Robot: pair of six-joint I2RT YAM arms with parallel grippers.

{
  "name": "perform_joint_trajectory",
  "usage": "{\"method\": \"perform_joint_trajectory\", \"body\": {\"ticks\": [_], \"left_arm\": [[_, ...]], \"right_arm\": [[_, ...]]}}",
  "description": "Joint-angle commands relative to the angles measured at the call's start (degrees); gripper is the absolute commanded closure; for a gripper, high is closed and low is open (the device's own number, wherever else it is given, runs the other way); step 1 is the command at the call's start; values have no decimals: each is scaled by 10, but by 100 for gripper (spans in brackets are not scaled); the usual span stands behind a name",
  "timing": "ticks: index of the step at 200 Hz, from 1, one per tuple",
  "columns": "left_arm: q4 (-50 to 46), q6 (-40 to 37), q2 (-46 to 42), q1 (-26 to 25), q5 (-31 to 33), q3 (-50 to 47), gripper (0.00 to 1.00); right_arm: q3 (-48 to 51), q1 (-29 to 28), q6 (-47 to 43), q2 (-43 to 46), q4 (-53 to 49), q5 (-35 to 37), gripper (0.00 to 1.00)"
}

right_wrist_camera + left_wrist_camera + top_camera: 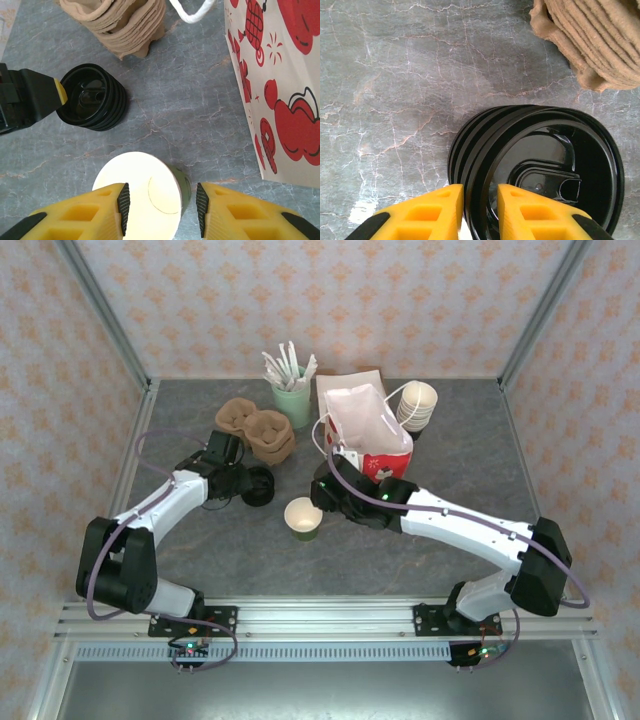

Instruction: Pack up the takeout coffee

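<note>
A lidless dark-green paper cup [303, 518] with a cream inside stands on the table in front of the red-and-white bag [365, 435]. My right gripper [160, 202] is open and hangs over the cup [145, 185], one finger on each side of it, with a gap on the right. A stack of black lids [258, 486] sits to the cup's left. My left gripper [481, 200] is closing on the rim of the top black lid [545, 165], one finger outside and one inside. The lidded takeout coffee is out of view.
Stacked brown pulp cup carriers [258, 428] lie just behind the lids. A pale mint cup with white sticks [292, 400] and a stack of lidless cups [418, 405] stand at the back beside the bag. The bag's wall [280, 75] rises close to my right gripper.
</note>
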State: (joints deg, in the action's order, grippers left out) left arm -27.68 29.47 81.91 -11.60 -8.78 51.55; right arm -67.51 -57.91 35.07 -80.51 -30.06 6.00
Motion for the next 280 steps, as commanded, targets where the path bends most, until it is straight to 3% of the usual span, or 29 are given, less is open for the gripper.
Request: {"method": "perform_joint_trajectory", "body": {"ticks": [1,109,185,280], "left_arm": [[-18,-13,6,3,7,12,75],[-18,-19,18,3,12,11,79],[-24,-17,0,3,9,12,87],[-73,-22,-80,-12,-3,26,86]], "right_arm": [[-23,3,-9,-4,-16,1,57],[-39,3,-10,-21,-18,-8,55],[-46,3,-7,-22,-17,-16,55],[-112,11,18,-56,0,-106,54]]}}
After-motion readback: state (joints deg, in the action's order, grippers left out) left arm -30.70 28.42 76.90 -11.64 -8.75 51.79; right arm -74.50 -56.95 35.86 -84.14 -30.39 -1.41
